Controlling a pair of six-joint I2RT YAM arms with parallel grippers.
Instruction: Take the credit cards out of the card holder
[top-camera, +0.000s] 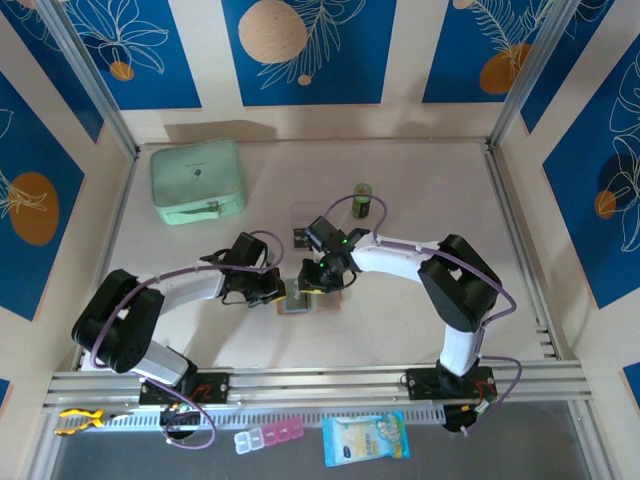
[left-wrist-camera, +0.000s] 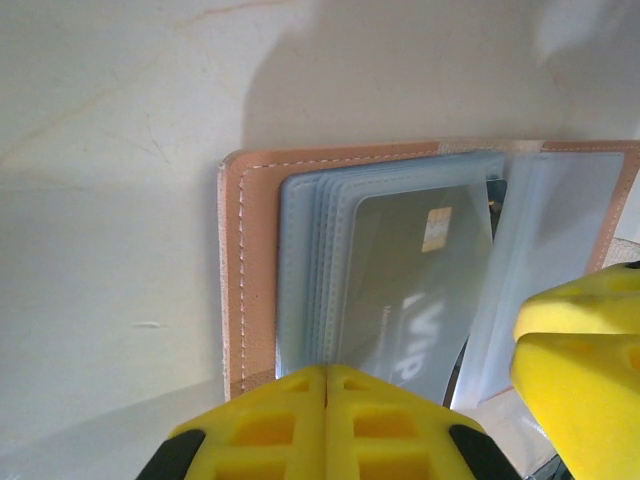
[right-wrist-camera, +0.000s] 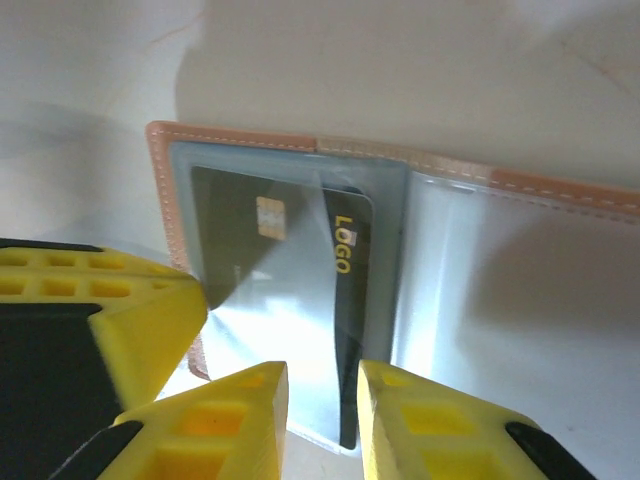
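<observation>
Two grippers crowd one small wallet in the middle of the table, between the arms. The card holder (left-wrist-camera: 240, 280) lies open and flat, stitched tan border up, its grey pockets (left-wrist-camera: 305, 270) fanned. On one side the left gripper (left-wrist-camera: 325, 385) is clenched with nothing in it, fingertips together at the holder's near edge, and by the look of it pinning the leather down. On the other, the right gripper (right-wrist-camera: 322, 375) has its fingers standing apart astride the near end of the dark LOGO card (right-wrist-camera: 345, 300), which lies inside its clear sleeve. Whether the pads have actually bitten, I can't tell. To pull this off, it should close squarely on the card and not on the clear flap, then draw straight back along the card's length while the other side holds the wallet flat. Any twist and the whole holder lifts with it. There's more inside: a grey VIP card (left-wrist-camera: 410, 280) sits deep in the top pocket of the stack. Far back on the left, the mint-green zip case (top-camera: 197, 180) is shut, contents unseen, and the green cylinder (top-camera: 363, 200) stands well apart.
</observation>
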